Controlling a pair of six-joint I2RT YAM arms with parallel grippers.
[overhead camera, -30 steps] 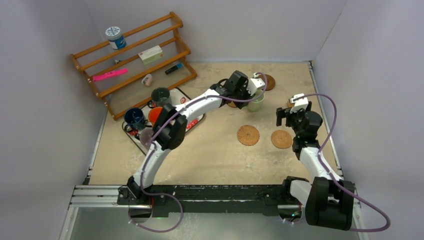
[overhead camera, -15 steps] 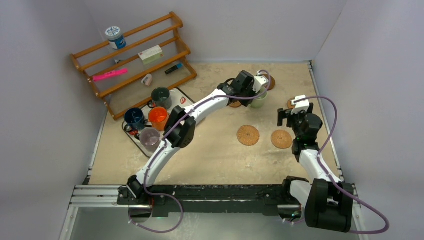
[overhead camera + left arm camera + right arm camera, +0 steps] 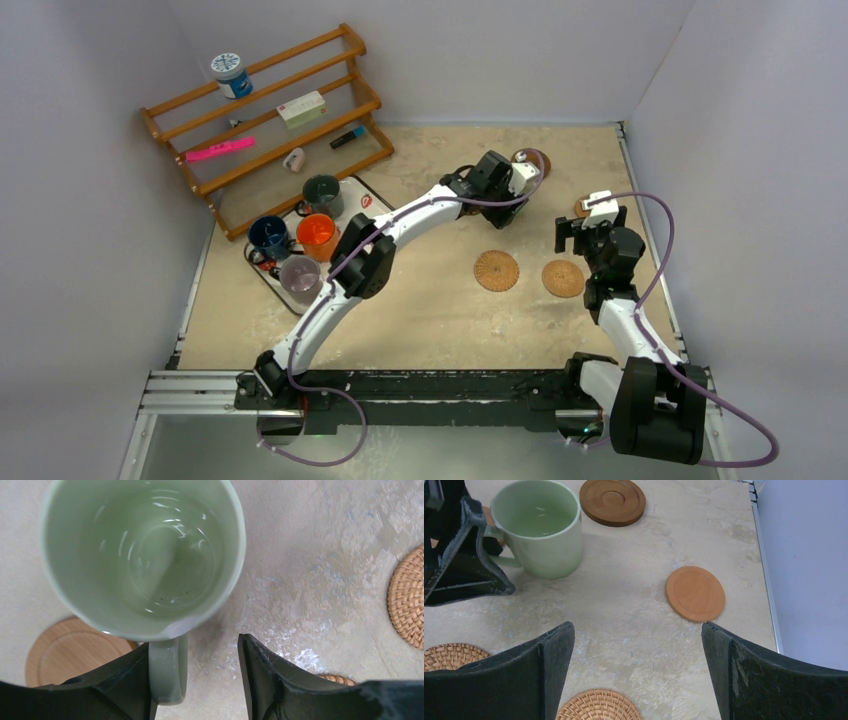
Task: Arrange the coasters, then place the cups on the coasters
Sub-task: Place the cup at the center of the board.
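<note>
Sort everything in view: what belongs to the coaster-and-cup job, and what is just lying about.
Job: pale green cup, grey-green cup, orange cup, blue cup, purple-grey cup; dark wooden coaster, light wooden coaster, half-hidden wooden coaster, left wicker coaster, right wicker coaster.
Lying about: strawberry tray, wooden rack, lidded jar, pink strip, white box.

Left gripper (image 3: pixel 196 666) jaws newly apart around pale green cup (image 3: pixel 142 555) handle
</note>
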